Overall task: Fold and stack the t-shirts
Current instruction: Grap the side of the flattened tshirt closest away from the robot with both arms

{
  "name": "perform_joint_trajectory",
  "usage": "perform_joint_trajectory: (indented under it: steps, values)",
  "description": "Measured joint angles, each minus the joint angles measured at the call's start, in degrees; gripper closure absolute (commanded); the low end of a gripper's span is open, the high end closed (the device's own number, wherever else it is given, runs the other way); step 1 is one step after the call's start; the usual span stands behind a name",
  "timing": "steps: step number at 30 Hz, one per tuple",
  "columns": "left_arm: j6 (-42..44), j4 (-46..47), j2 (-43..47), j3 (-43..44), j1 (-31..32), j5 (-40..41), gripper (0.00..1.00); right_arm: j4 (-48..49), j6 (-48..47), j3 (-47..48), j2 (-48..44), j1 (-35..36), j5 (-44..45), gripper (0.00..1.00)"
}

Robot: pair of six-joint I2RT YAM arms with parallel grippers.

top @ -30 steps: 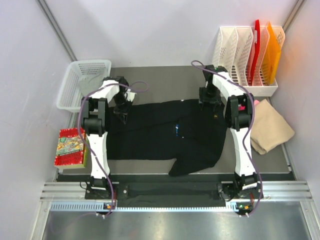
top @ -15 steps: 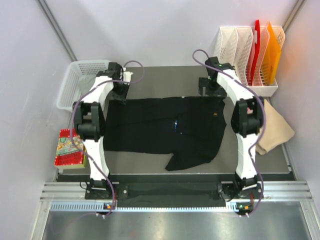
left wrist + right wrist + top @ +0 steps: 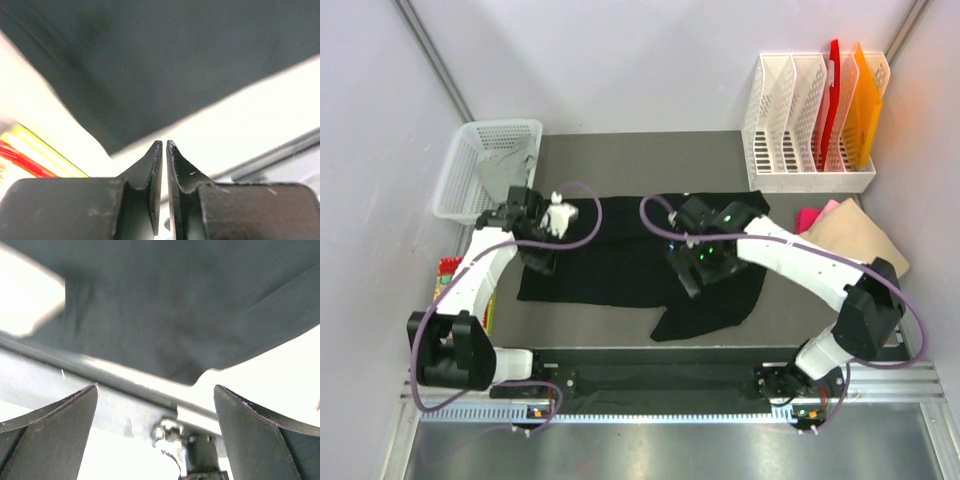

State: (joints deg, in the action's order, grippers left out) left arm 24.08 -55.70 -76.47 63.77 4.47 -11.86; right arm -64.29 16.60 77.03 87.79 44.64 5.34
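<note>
A large black t-shirt [image 3: 610, 255] lies folded in half lengthwise on the grey table, one sleeve hanging toward the near edge. My left gripper [image 3: 540, 260] hovers over its left edge, jaws closed with only a hairline gap and nothing between them [image 3: 164, 142]; the shirt [image 3: 165, 65] fills the far part of that view. My right gripper [image 3: 688, 282] hovers over the shirt's middle with fingers wide apart and empty [image 3: 155, 387]; the shirt [image 3: 175, 305] lies beyond them. A tan shirt [image 3: 858, 255] and a pink one [image 3: 815, 215] lie at the right. Grey cloth [image 3: 505, 172] sits in the basket.
A white mesh basket [image 3: 470, 170] stands at the far left. A red patterned packet [image 3: 448, 280] lies at the left edge, partly behind my left arm, and shows in the left wrist view [image 3: 20, 150]. White file racks [image 3: 800, 110] with red and orange folders stand at the far right.
Both grippers have left the shirt's far corners and swung toward me, now over the shirt. The right gripper has opened. The shirt stays folded in half.
</note>
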Motion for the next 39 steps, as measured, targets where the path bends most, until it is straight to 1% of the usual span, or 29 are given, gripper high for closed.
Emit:
perform_joint_trajectory:
  steps: [3, 6, 12, 16, 19, 23, 27, 30, 31, 33, 35, 37, 39]
  values:
    - [1.4, -1.9, 3.5, -7.6, 0.0, 1.9, 0.87, -2.0, 0.4, -3.7, -0.2, 5.4, -1.4, 0.00]
    - [1.7, -1.8, 5.9, -10.2, 0.0, 3.0, 0.87, -2.4, 0.5, -4.1, -1.6, 7.7, -2.3, 0.00]
    - [1.8, 0.4, 7.5, -13.6, 0.0, 5.5, 0.88, -1.2, 0.4, -4.8, -2.7, 9.7, -3.7, 0.00]
    - [2.7, 2.2, 8.6, -18.8, 0.0, 8.2, 0.88, -1.4, 1.1, -9.0, -3.3, 10.2, -4.5, 0.00]
    - [2.9, 3.5, 8.6, -21.1, 0.0, 9.5, 0.88, -1.6, 2.0, -12.0, -4.2, 10.2, -4.8, 0.00]
    - [2.9, 6.2, 6.7, -21.5, -0.3, 10.3, 0.88, -1.5, 3.1, -15.0, -4.7, 10.3, -6.1, 0.00]
    - [2.8, 8.9, 2.3, -20.9, -1.2, 10.5, 0.88, -0.9, 3.3, -17.4, -4.7, 10.4, -6.5, 0.00]
    - [2.4, 10.1, -1.7, -18.8, -2.5, 10.4, 0.88, -0.5, 3.4, -17.8, -4.0, 10.4, -6.5, 0.00]
    - [2.2, 10.8, -3.0, -17.8, -2.8, 10.4, 0.87, -0.2, 3.4, -17.8, -3.7, 10.4, -6.4, 0.03]
    - [1.9, 12.0, -4.9, -16.5, -3.3, 10.5, 0.87, 0.5, 3.4, -17.9, -2.8, 10.4, -6.4, 0.07]
    - [1.6, 13.4, -6.6, -15.9, -3.6, 10.5, 0.87, 1.7, 3.4, -18.2, -1.7, 10.4, -6.3, 0.08]
    - [1.2, 14.3, -8.1, -15.7, -4.3, 10.4, 0.84, 2.7, 3.4, -18.6, -0.5, 10.3, -6.3, 0.08]
    - [0.7, 14.5, -9.5, -15.5, -5.6, 10.3, 0.79, 3.5, 3.4, -18.8, 0.3, 9.8, -6.3, 0.09]
